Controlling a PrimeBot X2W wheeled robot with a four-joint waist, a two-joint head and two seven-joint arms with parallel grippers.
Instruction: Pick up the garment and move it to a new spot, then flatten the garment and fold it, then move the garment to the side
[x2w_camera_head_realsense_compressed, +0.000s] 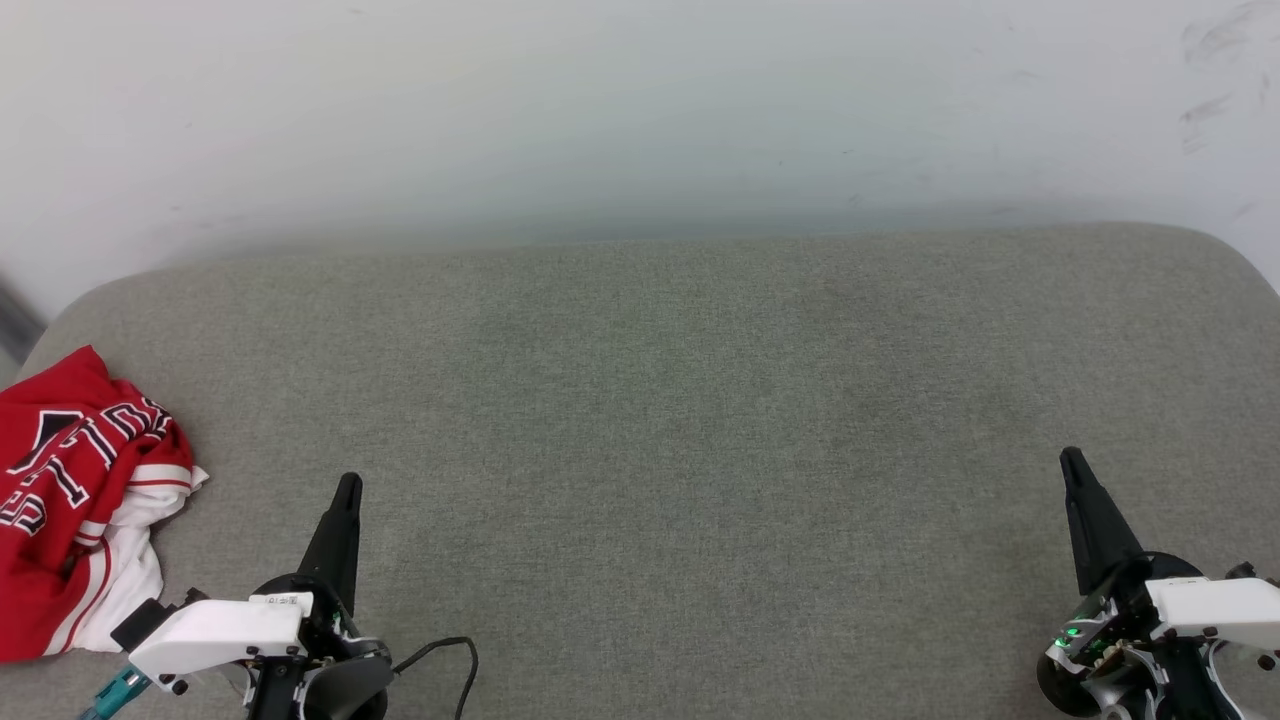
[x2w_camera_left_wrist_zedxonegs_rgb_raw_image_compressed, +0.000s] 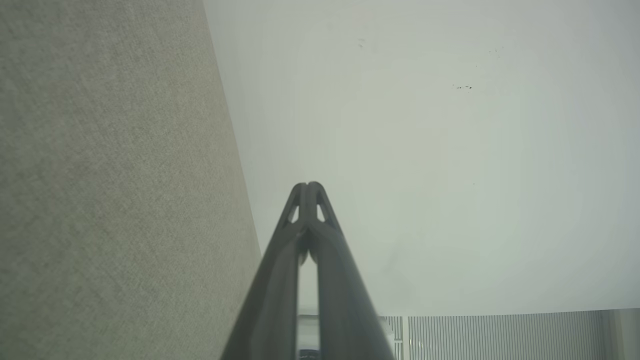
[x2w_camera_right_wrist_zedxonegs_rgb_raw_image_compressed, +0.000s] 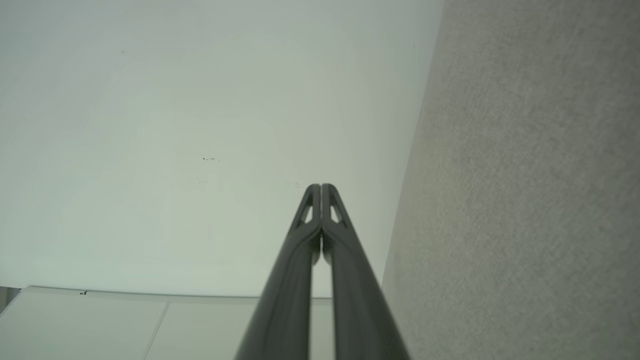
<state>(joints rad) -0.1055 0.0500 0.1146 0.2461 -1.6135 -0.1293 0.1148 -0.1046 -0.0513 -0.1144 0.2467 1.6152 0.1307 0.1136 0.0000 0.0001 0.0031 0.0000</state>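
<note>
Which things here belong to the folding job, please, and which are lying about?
Job: red jersey T-shirt, crumpled at the left of the grey fabric surface; left gripper, shut; right gripper, shut.
Lying about: black cable beside the left gripper.

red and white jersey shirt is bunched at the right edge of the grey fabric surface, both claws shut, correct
No, the head view shows the red and white jersey shirt at the left edge of the grey fabric surface. The left claw and right claw are shut.
</note>
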